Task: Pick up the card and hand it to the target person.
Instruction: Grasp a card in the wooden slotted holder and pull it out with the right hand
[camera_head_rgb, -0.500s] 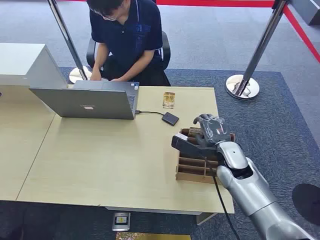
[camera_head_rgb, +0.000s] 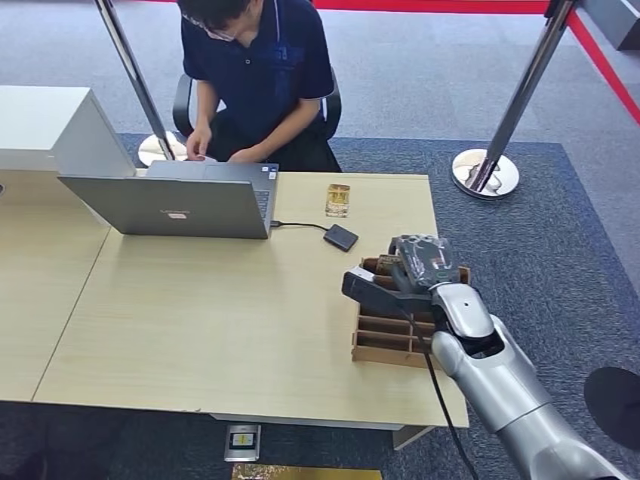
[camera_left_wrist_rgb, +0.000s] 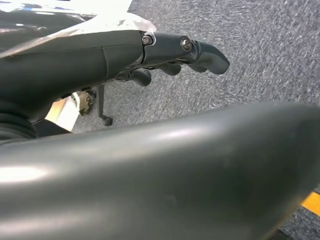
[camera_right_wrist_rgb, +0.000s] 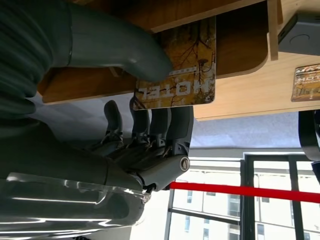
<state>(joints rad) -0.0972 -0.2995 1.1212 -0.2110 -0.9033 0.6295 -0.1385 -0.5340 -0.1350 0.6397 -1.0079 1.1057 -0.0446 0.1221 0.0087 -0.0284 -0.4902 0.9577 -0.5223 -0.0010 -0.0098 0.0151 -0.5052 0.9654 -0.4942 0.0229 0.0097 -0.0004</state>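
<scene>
Table (camera_head_rgb: 189, 330): light wood; the open grey laptop (camera_head_rgb: 170, 205) stands at its far side.
Person (camera_head_rgb: 260, 75): seated behind the laptop, hands at its far edge.
Wooden rack (camera_head_rgb: 381, 335): slotted, near the table's right edge.
Right hand (camera_head_rgb: 411, 270): over the rack, thumb and fingers pinching the hotel card (camera_right_wrist_rgb: 181, 67).
Left hand (camera_left_wrist_rgb: 170, 55): hangs above carpet, fingers straight, holding nothing.
Hotel card: at the rack, in the right hand.
</scene>
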